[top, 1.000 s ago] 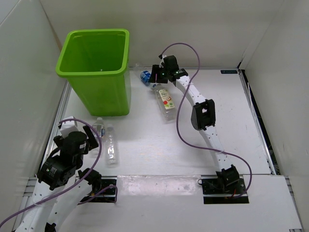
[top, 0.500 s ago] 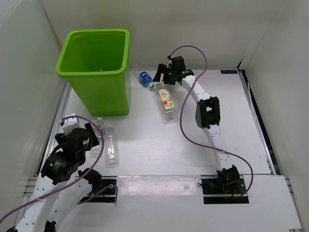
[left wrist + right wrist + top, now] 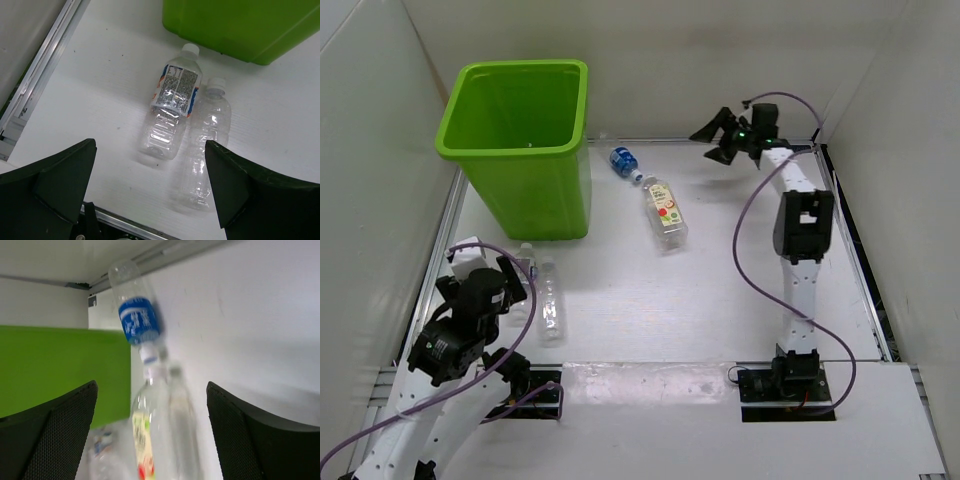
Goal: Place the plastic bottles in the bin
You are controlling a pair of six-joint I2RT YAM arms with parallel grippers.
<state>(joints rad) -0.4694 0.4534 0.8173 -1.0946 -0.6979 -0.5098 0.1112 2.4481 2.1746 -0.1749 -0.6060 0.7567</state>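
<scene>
Table: white, with walls at the left, right and far sides.
Bin: lime green, upright in the far left corner, mouth open.
Right gripper: at the far right, well apart from every bottle; jaws spread, nothing between them.
Left gripper: near left, above two bottles; jaws spread wide.
Fruit bottle: lying right of the bin, cap pointing away from the arms.
Blue bottle: lying just beyond it, the two caps close.
Labelled bottle: lying before the bin, cap toward it.
Bare bottle: alongside on its right, touching it.
</scene>
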